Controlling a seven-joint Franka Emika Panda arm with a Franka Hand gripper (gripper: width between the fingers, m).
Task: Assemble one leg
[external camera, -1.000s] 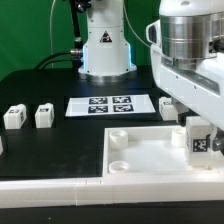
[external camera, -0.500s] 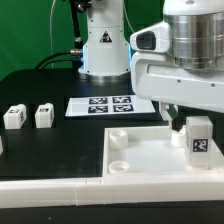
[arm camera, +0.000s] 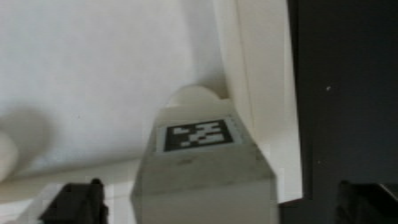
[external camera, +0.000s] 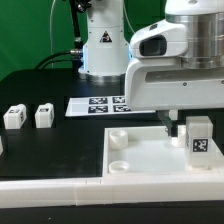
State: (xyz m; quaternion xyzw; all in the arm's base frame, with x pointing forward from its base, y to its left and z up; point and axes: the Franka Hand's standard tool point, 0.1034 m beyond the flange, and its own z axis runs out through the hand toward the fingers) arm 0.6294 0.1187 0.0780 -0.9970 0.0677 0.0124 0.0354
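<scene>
Black table [external camera: 45, 150] on my screen, with the arm's base [external camera: 104, 52] at the back and the marker board [external camera: 110, 104] lying flat in front of it. On the exterior view's left, a spare leg [external camera: 13, 117] sits just beside a second one, both well apart from the action. The big white panel [external camera: 150, 152] fills the near right, and I can see a round socket [external camera: 119, 137] by its left edge. There's the leg [external camera: 199, 138], upright on the panel's right side, tag facing the camera; whether it sits in a socket I cannot tell. On the wrist view the claw [arm camera: 222, 205] is spread wide, with a dark finger [arm camera: 79, 203] on each side of the leg. There's a gap on both sides and no contact that I can see.
</scene>
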